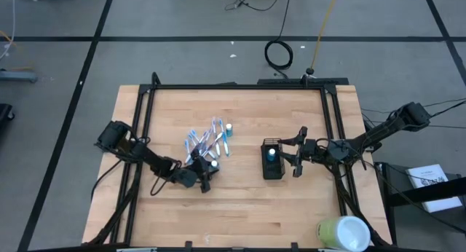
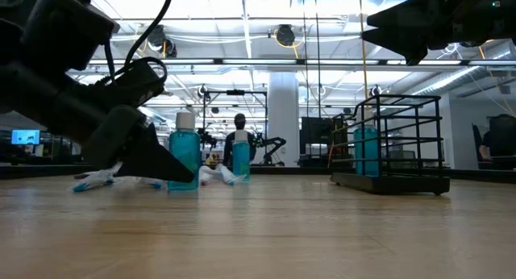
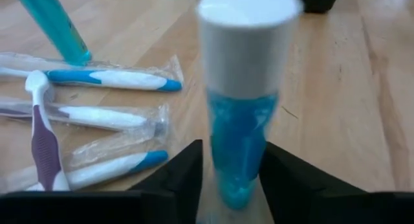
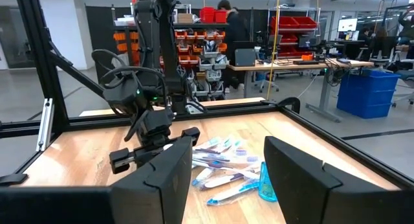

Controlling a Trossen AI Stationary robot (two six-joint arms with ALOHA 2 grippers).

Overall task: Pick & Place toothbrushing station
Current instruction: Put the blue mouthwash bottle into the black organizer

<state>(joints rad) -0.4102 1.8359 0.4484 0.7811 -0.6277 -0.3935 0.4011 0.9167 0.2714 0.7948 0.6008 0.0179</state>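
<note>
A white-capped blue tube (image 3: 240, 120) stands upright on the table, its bottom on the wood, with my left gripper (image 3: 233, 179) closing on it; the low view shows this tube (image 2: 184, 154) too. Just beyond lie several wrapped blue-and-white toothbrushes (image 1: 206, 141) and another blue tube (image 2: 240, 158). The black wire-mesh holder (image 1: 272, 164) stands right of centre with one blue tube (image 1: 271, 154) inside. My right gripper (image 1: 297, 161) hangs open above the table just right of the holder, touching nothing. My left gripper is closing on the tube's lower body (image 3: 236, 166) with its two fingers, one finger (image 3: 184, 172) on each side, well below the white cap. The fingers come slanting down from the table's left. The tube stays upright with its bottom on the table.
A yellow-green and white cylinder (image 1: 344, 234) lies at the table's near right corner. Black frame rails (image 1: 145, 113) run along the table's left, far and right sides. Bare wood lies between the toothbrush pile and the holder.
</note>
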